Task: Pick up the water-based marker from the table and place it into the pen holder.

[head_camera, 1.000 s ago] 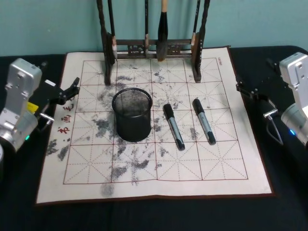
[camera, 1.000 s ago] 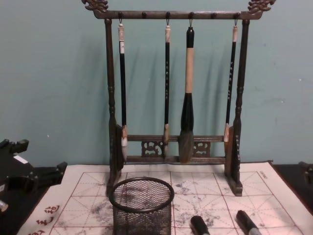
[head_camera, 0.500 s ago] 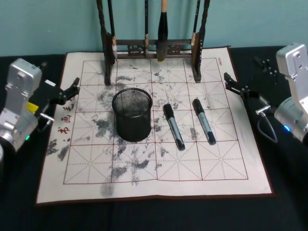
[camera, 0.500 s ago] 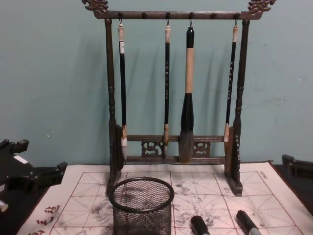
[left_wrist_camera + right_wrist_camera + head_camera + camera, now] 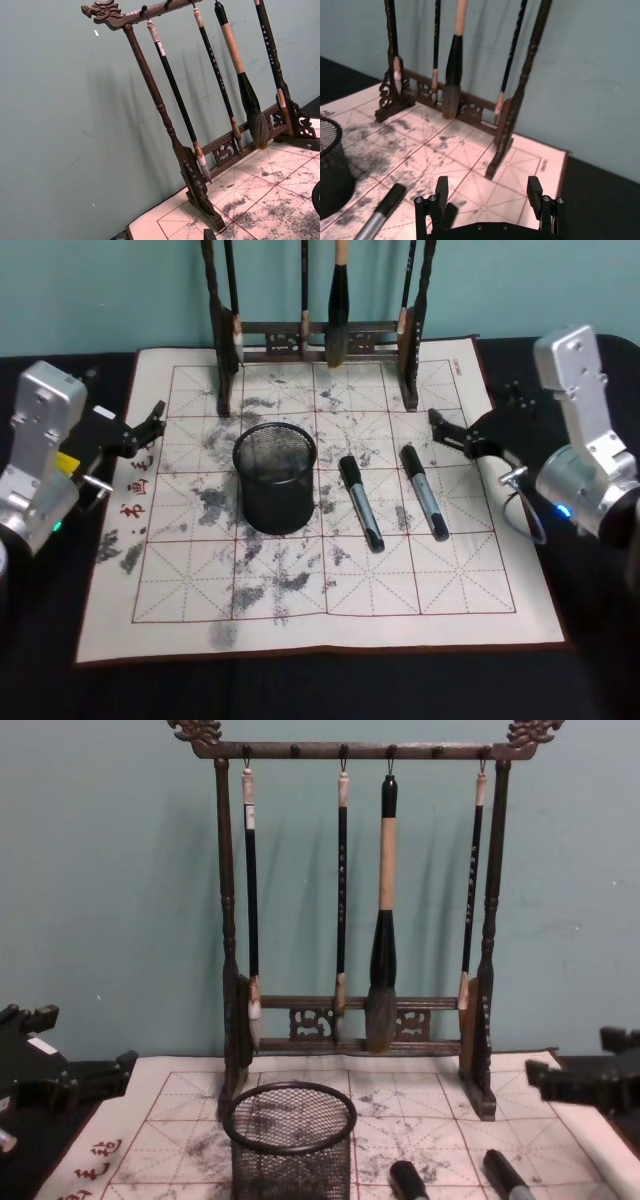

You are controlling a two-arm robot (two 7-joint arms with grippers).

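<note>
Two water-based markers with black caps and grey barrels lie on the ink-stained mat: one [image 5: 360, 502] just right of the pen holder, the other [image 5: 424, 491] further right. The pen holder [image 5: 274, 478], a round black wire-mesh cup, stands upright left of centre, and its rim shows low in the chest view [image 5: 290, 1132]. My right gripper [image 5: 447, 432] hovers open over the mat's right part, a little beyond the right marker's far end, with nothing between its fingers [image 5: 441, 189]. The right wrist view catches a marker's cap [image 5: 385, 205] and the holder's side [image 5: 330, 165]. My left gripper [image 5: 152, 425] is parked open at the mat's left edge.
A tall dark wooden brush rack [image 5: 320, 340] with several hanging brushes stands along the mat's far edge, before a teal wall. The white gridded mat [image 5: 330, 580] lies on a black table, and red characters are printed near its left edge.
My right arm has swung inward from the table's right side, bringing its gripper over the mat near the right marker. The left arm, markers and holder have not moved.
</note>
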